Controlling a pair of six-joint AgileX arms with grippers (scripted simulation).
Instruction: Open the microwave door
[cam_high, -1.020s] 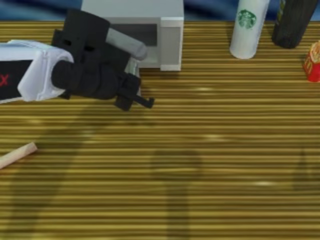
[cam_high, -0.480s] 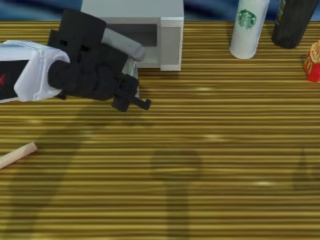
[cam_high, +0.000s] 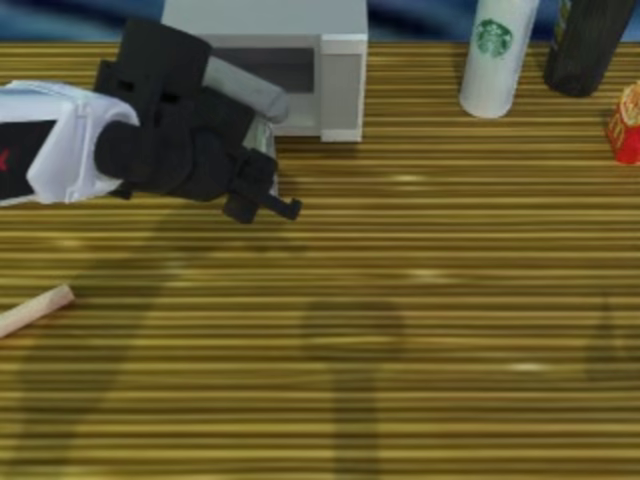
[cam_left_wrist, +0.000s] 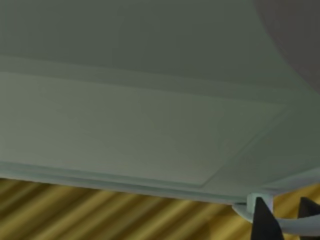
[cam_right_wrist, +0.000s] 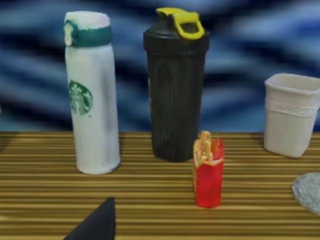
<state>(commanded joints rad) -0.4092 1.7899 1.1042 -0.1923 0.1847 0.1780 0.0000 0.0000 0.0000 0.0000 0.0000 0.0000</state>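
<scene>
The light grey-white microwave (cam_high: 300, 20) stands at the table's back, left of centre. Its microwave door (cam_high: 250, 92) stands swung out toward the left, leaving the dark cavity (cam_high: 285, 65) exposed. My left gripper (cam_high: 265, 195) is at the door's free edge, in front of the microwave. In the left wrist view the door (cam_left_wrist: 125, 125) fills most of the picture. There, the two dark fingertips (cam_left_wrist: 260, 222) sit on either side of the door's pale handle (cam_left_wrist: 282, 225), shut on it. My right gripper (cam_right_wrist: 97, 225) is out of the top view, and only a dark wedge of it shows in the right wrist view.
A white green-logo cup (cam_high: 495, 55), a black shaker bottle (cam_high: 585, 45) and a red fries box (cam_high: 625, 125) stand at the back right. A wooden stick (cam_high: 35, 310) lies at the left edge. A white cup (cam_right_wrist: 290, 115) and a grey disc (cam_right_wrist: 307, 192) appear in the right wrist view.
My left arm has drawn slightly to the left with the door's handle, and the door has swung a little wider. Between half a second ago and now it has hardly moved.
</scene>
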